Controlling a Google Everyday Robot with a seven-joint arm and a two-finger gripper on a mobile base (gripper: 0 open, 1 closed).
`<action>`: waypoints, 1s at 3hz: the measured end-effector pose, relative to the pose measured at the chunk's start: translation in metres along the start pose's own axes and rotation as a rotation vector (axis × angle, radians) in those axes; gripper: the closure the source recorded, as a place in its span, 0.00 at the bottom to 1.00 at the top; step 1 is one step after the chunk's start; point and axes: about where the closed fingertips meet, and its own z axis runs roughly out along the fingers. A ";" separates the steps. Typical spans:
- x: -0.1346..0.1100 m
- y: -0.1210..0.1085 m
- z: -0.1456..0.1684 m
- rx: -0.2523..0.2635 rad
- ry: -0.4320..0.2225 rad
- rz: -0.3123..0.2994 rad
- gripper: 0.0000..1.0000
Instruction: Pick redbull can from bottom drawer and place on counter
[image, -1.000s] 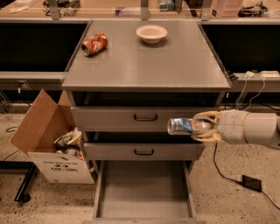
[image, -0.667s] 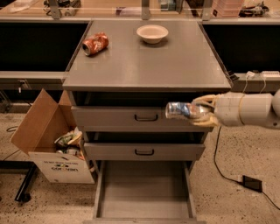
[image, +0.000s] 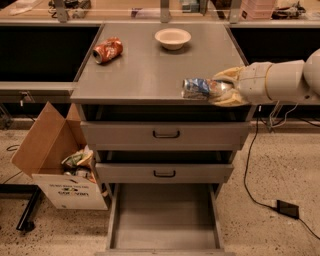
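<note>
My gripper (image: 220, 88) comes in from the right on a white arm and is shut on the redbull can (image: 196, 88), a slim silver and blue can held on its side. The can is over the front right part of the counter (image: 150, 70), close above or on its surface; I cannot tell which. The bottom drawer (image: 165, 220) stands pulled open below, and its grey floor shows nothing in it.
A dented orange-red can (image: 108, 50) lies at the counter's back left. A cream bowl (image: 173, 38) stands at the back middle. Two shallower drawers with black handles (image: 166, 134) sit partly open. A cardboard box (image: 60, 160) of rubbish stands at left. A black cable (image: 260, 190) trails at right.
The gripper has lifted the can from in front of the upper drawer to the level of the counter top, over its front right part. The view has not shifted.
</note>
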 end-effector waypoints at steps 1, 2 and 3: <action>-0.002 -0.009 0.004 0.008 -0.008 -0.002 1.00; -0.004 -0.047 0.020 0.048 -0.015 -0.001 1.00; -0.008 -0.097 0.043 0.111 -0.018 0.038 1.00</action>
